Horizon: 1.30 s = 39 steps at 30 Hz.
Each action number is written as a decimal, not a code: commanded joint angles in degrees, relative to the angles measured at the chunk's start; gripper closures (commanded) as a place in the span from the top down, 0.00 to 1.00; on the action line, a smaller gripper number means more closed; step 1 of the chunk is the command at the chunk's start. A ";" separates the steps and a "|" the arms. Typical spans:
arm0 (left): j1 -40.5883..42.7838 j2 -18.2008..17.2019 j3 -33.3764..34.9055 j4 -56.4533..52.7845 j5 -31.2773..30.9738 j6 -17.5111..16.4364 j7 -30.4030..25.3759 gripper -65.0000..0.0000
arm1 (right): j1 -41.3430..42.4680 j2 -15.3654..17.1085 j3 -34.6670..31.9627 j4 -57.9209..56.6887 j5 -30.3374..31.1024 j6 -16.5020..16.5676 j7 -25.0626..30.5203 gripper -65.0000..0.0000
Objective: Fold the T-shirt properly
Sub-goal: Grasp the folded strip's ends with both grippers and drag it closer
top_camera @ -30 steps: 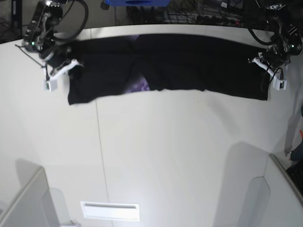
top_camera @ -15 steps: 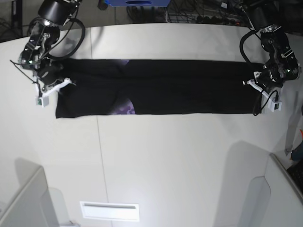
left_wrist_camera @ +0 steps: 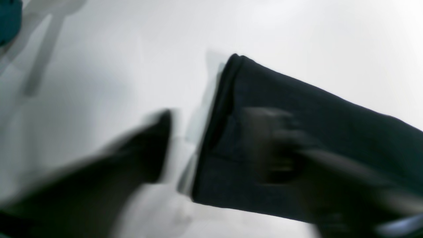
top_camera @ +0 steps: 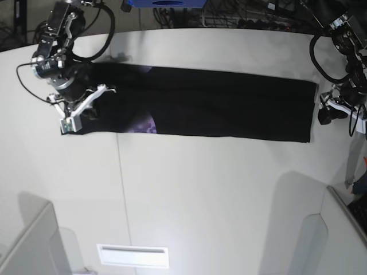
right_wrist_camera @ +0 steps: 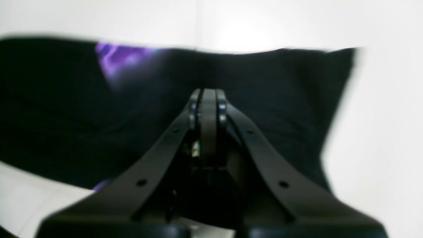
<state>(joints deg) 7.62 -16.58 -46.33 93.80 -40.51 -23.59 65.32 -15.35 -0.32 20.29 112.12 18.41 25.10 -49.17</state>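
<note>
We have the T-shirt (top_camera: 218, 112) lying on the desk (top_camera: 200, 195) as a long, narrow black band running across its far half, with a small purple patch of print (top_camera: 146, 125) showing near one end. Left claw (top_camera: 325, 114) hangs just off the opposite short edge of the band; in its wrist view, though blurred, the jaws stand wide apart, one over bare desk and one over the cloth edge, gripping nothing. Right claw (right_wrist_camera: 206, 99) sits over the print end with its jaws pressed together; whether any cloth is pinched between them we cannot tell. We judge the lengthwise fold as laid down and the left side as released, so the step in hand is letting go. Next move calls for closing the left claw again on its own short end while the right stays shut, then regrasping one short end at both corners and carrying it over the other, edges aligned.
</note>
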 commanded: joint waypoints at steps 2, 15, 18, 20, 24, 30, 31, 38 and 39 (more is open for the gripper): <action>-1.77 -1.05 0.13 -2.24 -0.24 -0.10 -0.75 0.88 | 0.01 0.10 -1.79 1.07 0.88 0.08 1.74 0.00; -5.55 -2.98 15.95 -22.28 -0.15 0.17 -9.98 0.68 | -0.43 0.01 -5.83 1.07 0.88 -0.09 1.83 0.00; -5.46 -3.07 15.86 -25.18 -0.15 0.17 -10.07 0.25 | -0.51 0.01 -5.74 1.07 0.88 -0.09 1.83 0.00; -5.46 -4.21 15.86 -26.33 -0.15 0.17 -10.07 0.00 | -0.51 0.01 -5.74 1.07 0.88 -0.09 1.83 0.00; -5.55 -5.80 15.78 -25.80 -0.32 0.17 -11.12 0.00 | -0.51 0.01 -5.83 1.07 0.88 -0.09 1.83 0.00; -1.33 -8.43 12.44 -15.86 -0.24 0.17 -13.23 0.00 | -1.22 0.01 -5.92 1.07 0.88 -0.09 1.83 0.00; -0.19 -8.43 11.82 -12.88 -0.24 0.17 -13.23 0.00 | -1.30 0.01 -5.83 1.07 0.88 -0.09 1.83 0.00; 6.49 0.89 12.44 7.34 -0.59 6.32 -8.04 0.00 | -1.30 0.01 -5.74 1.07 0.88 -0.09 1.83 0.00; 6.49 3.08 12.70 9.98 -0.50 6.32 -6.11 0.00 | -1.30 0.01 -5.74 1.07 0.88 -0.09 1.83 0.00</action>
<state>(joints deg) 14.96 -11.92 -33.10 102.85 -40.53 -17.56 61.19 -17.04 -0.47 14.41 112.14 18.61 24.95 -48.64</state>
